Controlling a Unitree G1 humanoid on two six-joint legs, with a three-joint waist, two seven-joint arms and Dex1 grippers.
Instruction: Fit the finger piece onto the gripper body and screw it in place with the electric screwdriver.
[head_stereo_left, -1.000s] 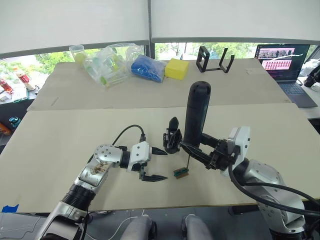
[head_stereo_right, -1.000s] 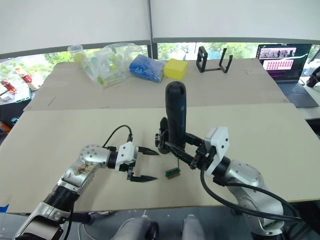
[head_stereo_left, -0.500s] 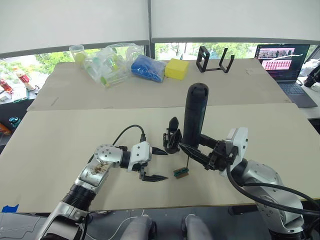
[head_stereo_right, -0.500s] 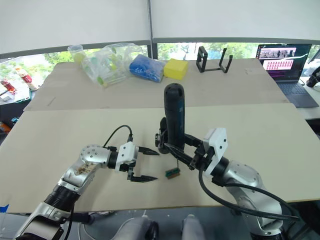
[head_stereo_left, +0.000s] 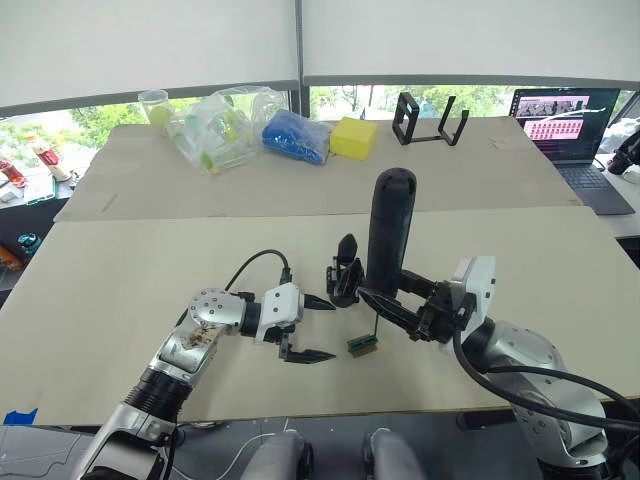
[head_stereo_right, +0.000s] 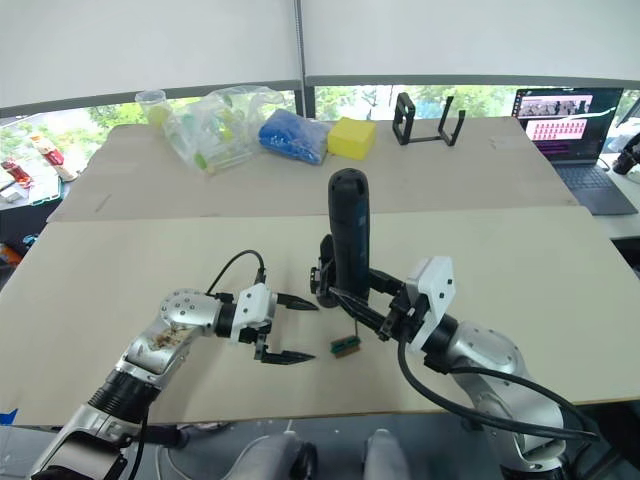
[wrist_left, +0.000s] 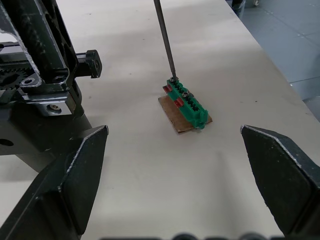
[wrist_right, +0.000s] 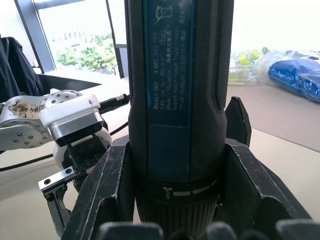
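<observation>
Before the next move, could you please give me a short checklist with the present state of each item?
1. Right tool shut on the long thick black electric screwdriver, held upright: ok.
2. Screwdriver's thin metal bit tip resting on a screw of the small green-and-brown block: ok.
3. Left tool open, holding nothing: ok.
4. Small black chunky gripper body standing on the beige table, behind the block: ok.
5. Loose black finger piece located: cannot tell.
6. Finger piece fitted on the gripper body: cannot tell.
</observation>
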